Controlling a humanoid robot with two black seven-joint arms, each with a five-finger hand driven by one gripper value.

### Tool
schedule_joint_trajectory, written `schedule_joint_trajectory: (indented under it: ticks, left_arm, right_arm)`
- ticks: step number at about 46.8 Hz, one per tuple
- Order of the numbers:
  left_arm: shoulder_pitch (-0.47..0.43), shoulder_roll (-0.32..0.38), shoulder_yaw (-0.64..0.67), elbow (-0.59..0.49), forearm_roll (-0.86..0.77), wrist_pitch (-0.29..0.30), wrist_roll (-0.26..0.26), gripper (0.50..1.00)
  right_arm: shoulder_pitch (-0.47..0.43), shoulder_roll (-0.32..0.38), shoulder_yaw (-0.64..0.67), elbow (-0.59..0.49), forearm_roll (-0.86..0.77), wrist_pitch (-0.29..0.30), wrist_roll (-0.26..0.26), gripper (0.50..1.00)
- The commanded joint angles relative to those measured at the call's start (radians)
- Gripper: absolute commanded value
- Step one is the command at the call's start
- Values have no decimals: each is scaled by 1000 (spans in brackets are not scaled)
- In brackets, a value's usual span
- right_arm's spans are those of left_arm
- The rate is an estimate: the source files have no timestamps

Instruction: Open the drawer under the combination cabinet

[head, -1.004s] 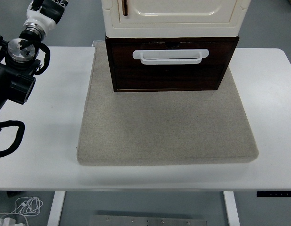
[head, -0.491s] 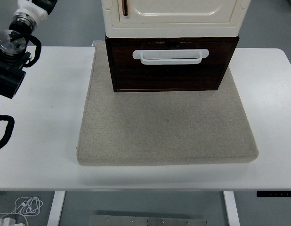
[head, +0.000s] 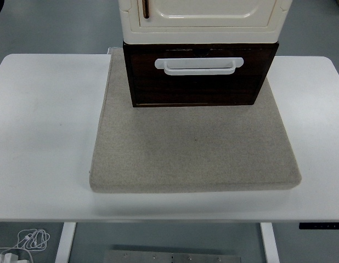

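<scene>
One white table (head: 43,137) fills the view, and on it lies one grey felt-like mat (head: 194,148), roughly square, its near edge well short of the table's near edge. One combination cabinet (head: 199,49) stands on the far part of the mat, centred a little right of the middle, and it is built of two stacked parts: one cream upper section (head: 205,22), cut off by the top of the picture, and one dark brown drawer (head: 199,79) beneath it. The cream section shows a panelled door front with a rounded raised border and one thin brown vertical strip (head: 146,7) near its left side. The drawer front is a wide, dark wood-toned rectangle with a faint horizontal grain, and it sits flush with the body of the cabinet, so the drawer is closed. It carries one white handle (head: 198,65), a long horizontal bar with rounded ends and a loop hanging below it, mounted in the upper half of the front. Below the table's near edge, at the lower left, one bundle of white cable (head: 27,240) lies on the floor. Neither robot hand appears anywhere, so the state of their fingers cannot be told.
</scene>
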Motion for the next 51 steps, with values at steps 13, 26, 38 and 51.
schedule_joint_trajectory:
  ticks: [13, 26, 38, 51]
  left_arm:
    - [-64, 135, -11, -323, 118, 16, -5, 1000]
    - [-107, 152, 1, -482, 321, 4, -6, 1000]
    - [-125, 186, 74, -659, 398, -7, -3, 1000]
    - [-202, 227, 194, -798, 402, -53, 6, 1000]
  right_arm:
    - [0, 0, 0, 0, 0, 0, 0, 928]
    - [0, 0, 0, 0, 0, 0, 0, 928]
    - [0, 0, 0, 0, 0, 0, 0, 928]
    - [0, 0, 0, 0, 0, 0, 0, 928]
